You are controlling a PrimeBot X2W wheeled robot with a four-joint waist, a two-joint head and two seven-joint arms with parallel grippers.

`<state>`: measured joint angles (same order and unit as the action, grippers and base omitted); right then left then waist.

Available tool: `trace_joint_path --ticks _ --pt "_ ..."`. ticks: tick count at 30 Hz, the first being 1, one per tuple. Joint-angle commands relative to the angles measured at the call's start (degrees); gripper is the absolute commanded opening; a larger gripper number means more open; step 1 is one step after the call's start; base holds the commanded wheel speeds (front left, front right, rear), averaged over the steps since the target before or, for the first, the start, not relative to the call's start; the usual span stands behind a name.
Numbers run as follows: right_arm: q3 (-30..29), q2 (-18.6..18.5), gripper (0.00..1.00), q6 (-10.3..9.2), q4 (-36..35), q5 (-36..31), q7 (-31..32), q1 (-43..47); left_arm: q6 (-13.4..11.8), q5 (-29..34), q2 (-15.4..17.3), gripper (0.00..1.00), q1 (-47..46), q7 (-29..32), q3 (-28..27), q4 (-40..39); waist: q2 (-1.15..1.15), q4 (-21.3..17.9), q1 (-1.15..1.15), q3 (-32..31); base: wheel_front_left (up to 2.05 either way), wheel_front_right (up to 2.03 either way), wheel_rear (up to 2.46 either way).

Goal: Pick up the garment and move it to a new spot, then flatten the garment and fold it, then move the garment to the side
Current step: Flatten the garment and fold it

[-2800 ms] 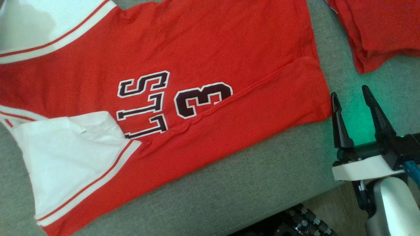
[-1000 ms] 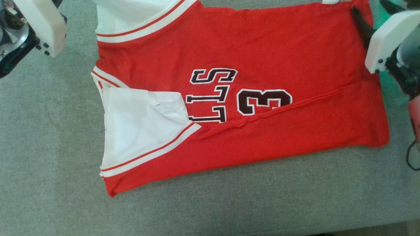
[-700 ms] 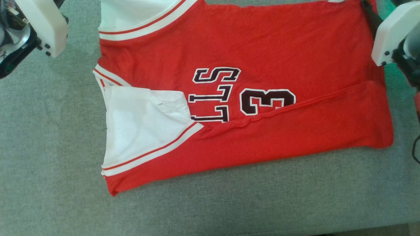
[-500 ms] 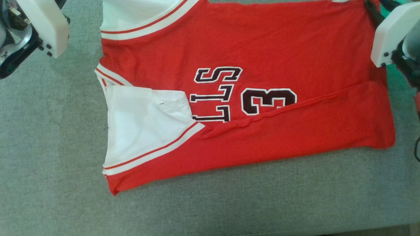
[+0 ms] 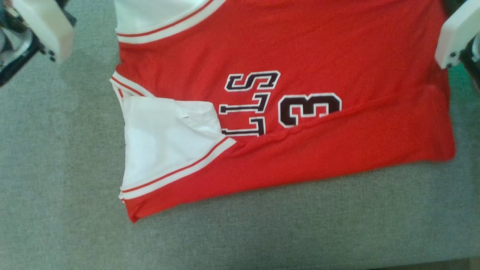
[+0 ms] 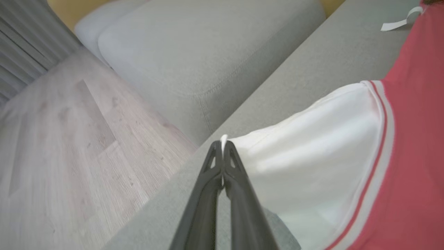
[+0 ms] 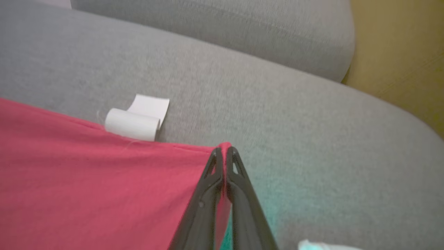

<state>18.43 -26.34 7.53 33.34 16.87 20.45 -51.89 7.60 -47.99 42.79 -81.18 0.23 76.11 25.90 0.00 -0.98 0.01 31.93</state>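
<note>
The left gripper has its jaws pressed together, pinching a thin white edge of the garment at their tips. The right gripper also has its jaws pressed together, pinching a red corner of the same garment.

The garment is a red sports jersey with white side panels trimmed in red and white stripes. It lies spread flat on a grey upholstered cushion, running left to right across the upper half of the head view. Dark letters and a number three, outlined in white, sit near its middle. A long red flap is folded up over its near side, and the flap's slanted edge covers the lower part of the lettering. The two pinched spots are on the far side of the garment, one at each end.

In the right wrist view a curled white label rests on the cushion, touching the garment's red edge, left of the jaws. A green glow tints the cushion beside the right jaws. Past the cushion's edge, the left wrist view shows a pale wooden floor and another grey cushion.
</note>
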Motion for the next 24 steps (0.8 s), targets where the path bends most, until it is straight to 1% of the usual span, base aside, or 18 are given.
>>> trace_joint_path --ticks 1,6,8,11,15,18,21,24 --pt "-0.7 -0.6 0.00 -0.04 -1.4 -0.7 -1.4 -1.5 -0.1 1.1 2.3 0.00 -4.0 -2.4 -2.8 0.7 0.00 0.0 -0.01 -0.3 0.00 0.00 0.00" --pt "-3.4 0.6 0.00 -0.04 -0.8 -2.3 -6.5 -2.0 -0.1 3.8 0.5 0.00 -5.6 -11.0 -2.8 5.9 0.00 0.3 -0.01 -1.8 0.00 0.00 0.00" --pt "-4.6 1.0 0.00 -0.04 -0.6 -2.5 -8.2 -1.7 -0.1 3.8 -0.4 0.00 -5.8 -12.9 -2.8 7.3 0.00 0.6 -0.01 -2.7 0.00 0.00 0.00" --pt "-4.8 1.2 0.00 -0.04 -0.8 -2.0 -8.9 0.2 -0.1 2.5 -0.9 0.00 -4.3 -14.1 -2.8 6.7 0.00 1.0 -0.01 -4.1 0.00 0.00 0.00" --pt "-5.4 -0.1 0.00 -0.04 -2.2 -0.7 -9.4 3.8 -0.1 2.0 0.2 0.00 -1.0 -14.7 -2.8 3.7 0.00 2.0 -0.01 -5.6 0.00 0.00 0.00" --pt "-7.4 -0.8 0.00 -0.04 -3.5 -0.1 -10.4 7.5 -0.1 1.2 1.4 0.00 2.4 -15.0 -2.8 0.9 0.00 3.0 -0.01 -7.0 0.00 0.00 0.00" --pt "-9.9 -0.8 0.00 -0.04 -5.3 0.3 -11.0 11.7 -0.2 0.5 2.9 0.00 6.4 -15.2 -3.0 -1.9 0.00 3.8 -0.01 -8.5 0.00 0.00 0.00" --pt "-12.3 -0.3 0.00 -0.04 -7.4 0.2 -11.6 16.2 -1.3 0.3 4.3 0.00 11.4 -15.2 -4.2 -6.0 0.00 4.3 -0.01 -10.1 0.00 0.00 0.00"
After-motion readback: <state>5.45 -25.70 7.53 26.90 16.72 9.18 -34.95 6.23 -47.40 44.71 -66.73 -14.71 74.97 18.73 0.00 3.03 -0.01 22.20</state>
